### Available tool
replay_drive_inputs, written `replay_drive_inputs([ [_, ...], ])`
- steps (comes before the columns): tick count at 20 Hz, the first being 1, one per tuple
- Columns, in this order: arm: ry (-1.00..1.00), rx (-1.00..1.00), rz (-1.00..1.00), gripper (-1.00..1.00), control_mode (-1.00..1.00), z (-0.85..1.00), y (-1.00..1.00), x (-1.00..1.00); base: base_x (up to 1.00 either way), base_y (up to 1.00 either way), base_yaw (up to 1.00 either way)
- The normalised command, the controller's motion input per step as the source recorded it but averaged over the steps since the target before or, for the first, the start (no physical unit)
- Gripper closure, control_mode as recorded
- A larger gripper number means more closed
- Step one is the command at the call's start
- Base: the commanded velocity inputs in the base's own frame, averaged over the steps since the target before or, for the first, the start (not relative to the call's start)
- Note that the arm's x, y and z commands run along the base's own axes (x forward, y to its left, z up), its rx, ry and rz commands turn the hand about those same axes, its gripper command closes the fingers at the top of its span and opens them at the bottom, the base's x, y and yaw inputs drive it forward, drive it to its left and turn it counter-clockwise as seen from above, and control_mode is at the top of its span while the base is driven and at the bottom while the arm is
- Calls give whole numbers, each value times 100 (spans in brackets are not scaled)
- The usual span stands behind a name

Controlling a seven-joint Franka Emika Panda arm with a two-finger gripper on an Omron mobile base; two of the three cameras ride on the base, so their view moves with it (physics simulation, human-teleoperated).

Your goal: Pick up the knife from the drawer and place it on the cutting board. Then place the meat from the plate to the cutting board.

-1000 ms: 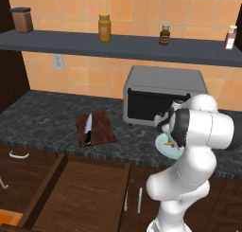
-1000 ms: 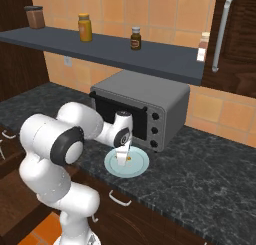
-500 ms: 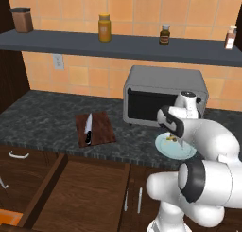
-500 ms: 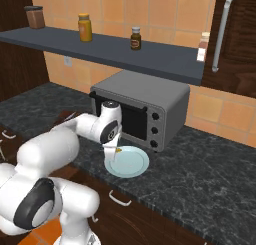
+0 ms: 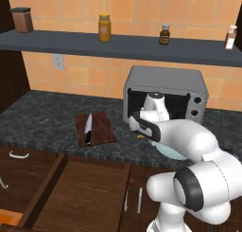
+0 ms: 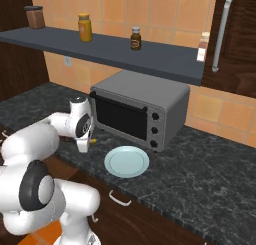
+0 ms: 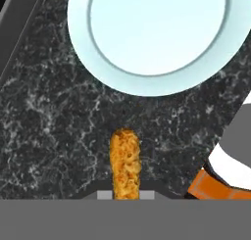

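The arm (image 5: pixel 189 146) is glossy white, built of thick rounded segments like fat tubes joined end to end. Dark grey rings and round caps mark its joints, one large disc at the elbow (image 5: pixel 191 191). The hand (image 6: pixel 82 125) is white with a dark grey face and a rounded top.

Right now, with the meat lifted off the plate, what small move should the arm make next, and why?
Probably carry it sideways toward the cutting board. The gripper is shut on the meat above the counter beside the plate, which is bare, and the knife already lies on the board.
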Motion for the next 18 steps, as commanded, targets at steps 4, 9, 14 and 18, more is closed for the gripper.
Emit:
replay_drive_inputs([
  [4,13,-4,1,100,-100,0,100,65,0,0,0],
  [9,9,-6,1,100,-100,7,100,51,0,0,0],
  [14,1,-3,0,100,-100,0,78,47,0,0,0],
  [18,0,0,0,100,-100,-4,41,42,0,0,0],
])
